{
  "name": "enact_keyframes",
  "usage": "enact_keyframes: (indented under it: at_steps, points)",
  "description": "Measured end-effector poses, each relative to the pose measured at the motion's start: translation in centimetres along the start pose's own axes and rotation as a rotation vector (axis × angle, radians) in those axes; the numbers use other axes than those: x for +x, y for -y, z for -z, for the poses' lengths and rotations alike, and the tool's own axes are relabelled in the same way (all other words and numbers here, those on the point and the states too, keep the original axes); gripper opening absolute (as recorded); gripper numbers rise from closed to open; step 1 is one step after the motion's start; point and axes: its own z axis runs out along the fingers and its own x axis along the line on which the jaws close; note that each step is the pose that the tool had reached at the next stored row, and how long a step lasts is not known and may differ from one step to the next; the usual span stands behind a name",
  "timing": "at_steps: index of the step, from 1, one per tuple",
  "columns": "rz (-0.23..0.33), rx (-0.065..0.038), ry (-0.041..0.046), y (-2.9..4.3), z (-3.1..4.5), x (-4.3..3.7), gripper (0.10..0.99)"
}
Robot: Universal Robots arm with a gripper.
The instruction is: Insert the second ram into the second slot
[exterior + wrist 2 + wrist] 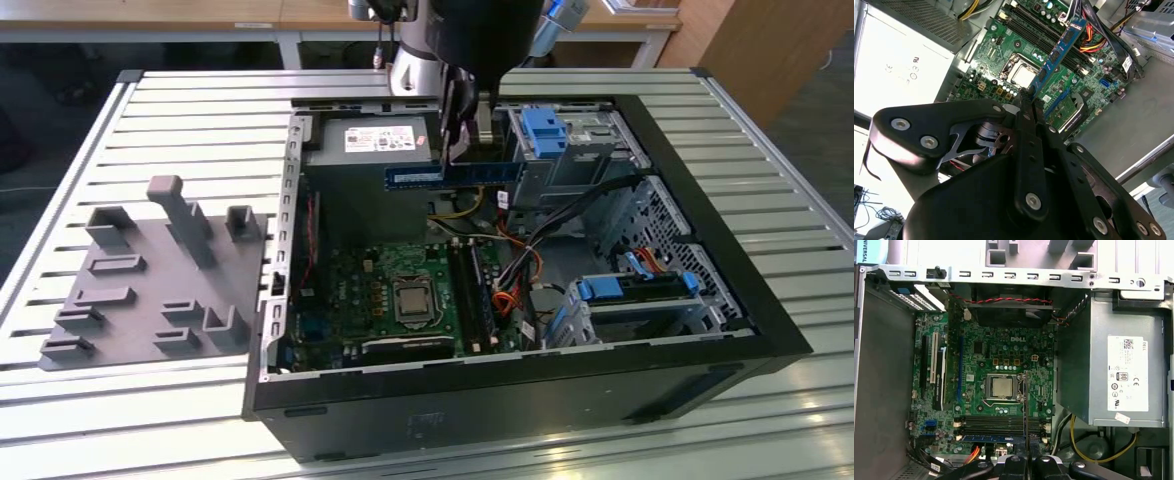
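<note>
My gripper (470, 155) is shut on the second ram (451, 176), a long thin blue board held level and on edge above the back of the open computer case (747, 290). In the second wrist view the second ram (1061, 50) sticks out from the black gripper (1029, 98) over the green motherboard (1004, 55). In the first wrist view it is a thin blue strip (991, 438) just past the gripper (1024, 460), beside the dark memory slots (994, 422). The slots (470, 290) lie well below the stick, near the CPU socket (407, 297).
A grey power supply (374, 140) fills the case's back corner, to one side of the stick. Drive bays with light-blue clips (547, 130) stand on the exterior view's right, with orange and black cables (514, 265) close to the slots. A grey peg fixture (147, 280) rests on the slatted table.
</note>
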Motion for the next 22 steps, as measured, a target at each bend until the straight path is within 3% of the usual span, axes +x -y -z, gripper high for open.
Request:
enact_keyframes:
  at_steps: [22]
  points:
    - [-0.159,0.003,0.0033,0.00,-0.02,0.12,0.137]
